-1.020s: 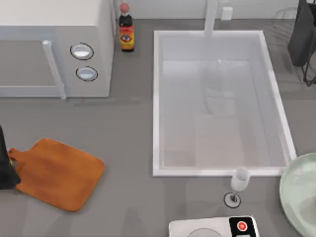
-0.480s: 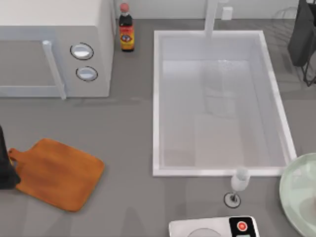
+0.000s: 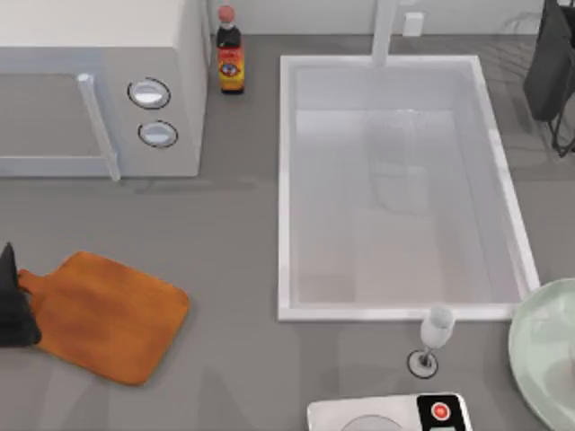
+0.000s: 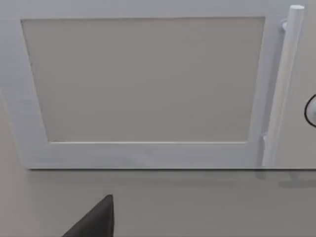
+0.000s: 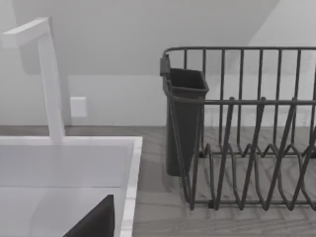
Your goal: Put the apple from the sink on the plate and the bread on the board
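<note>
Top view: left hand (image 3: 11,305) has shifted beside the board (image 3: 103,314) handle; finger state unclear.

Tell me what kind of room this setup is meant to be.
Most likely a kitchen counter, in simulation. A white sink with a tap sits in the grey counter, a microwave stands at the left, and a wire dish rack stands beside the sink.

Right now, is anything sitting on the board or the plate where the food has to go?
Yes. The board lies bare at the table's left and the plate at its right holds the apple; a wine glass stands beside the plate.
</note>
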Controlling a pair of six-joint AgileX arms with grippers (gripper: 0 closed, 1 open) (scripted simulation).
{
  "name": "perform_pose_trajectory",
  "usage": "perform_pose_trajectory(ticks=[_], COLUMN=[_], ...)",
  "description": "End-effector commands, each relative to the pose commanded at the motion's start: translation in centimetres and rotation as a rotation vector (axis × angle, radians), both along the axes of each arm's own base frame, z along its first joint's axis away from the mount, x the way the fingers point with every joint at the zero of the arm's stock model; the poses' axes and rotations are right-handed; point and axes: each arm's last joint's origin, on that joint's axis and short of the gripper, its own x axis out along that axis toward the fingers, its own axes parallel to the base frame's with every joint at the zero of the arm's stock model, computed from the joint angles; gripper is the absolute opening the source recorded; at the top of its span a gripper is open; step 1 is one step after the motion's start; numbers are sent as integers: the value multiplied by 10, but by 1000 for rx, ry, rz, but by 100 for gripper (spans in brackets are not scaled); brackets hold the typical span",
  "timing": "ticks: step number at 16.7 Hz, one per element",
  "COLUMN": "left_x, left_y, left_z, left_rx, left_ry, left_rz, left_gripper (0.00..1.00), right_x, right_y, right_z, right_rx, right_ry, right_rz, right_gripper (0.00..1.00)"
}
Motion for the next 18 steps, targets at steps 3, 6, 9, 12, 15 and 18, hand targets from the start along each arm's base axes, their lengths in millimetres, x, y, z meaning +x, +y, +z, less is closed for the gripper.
perform_pose_trajectory(ticks=[3, 6, 9, 12, 15, 18], left_x=[7, 19, 39, 64, 92, 120], left_y=[1, 3, 6, 11, 17, 24], left_z=[14, 34, 50, 60, 62, 57], left_rx=[21, 45, 69, 91, 105, 109], left_ry=[130, 274, 441, 630, 823, 1005], left_rz=[2, 3, 0, -8, -25, -48], left_gripper=[100, 100, 100, 100, 100, 100], right_x=[0, 0, 0, 0, 0, 0], right_y=[0, 0, 0, 0, 0, 0], right_z=[0, 0, 0, 0, 0, 0], right_rx=[0, 0, 0, 0, 0, 0], right_ry=[0, 0, 0, 0, 0, 0], right_rz=[0, 0, 0, 0, 0, 0], right_gripper=[100, 100, 100, 100, 100, 100])
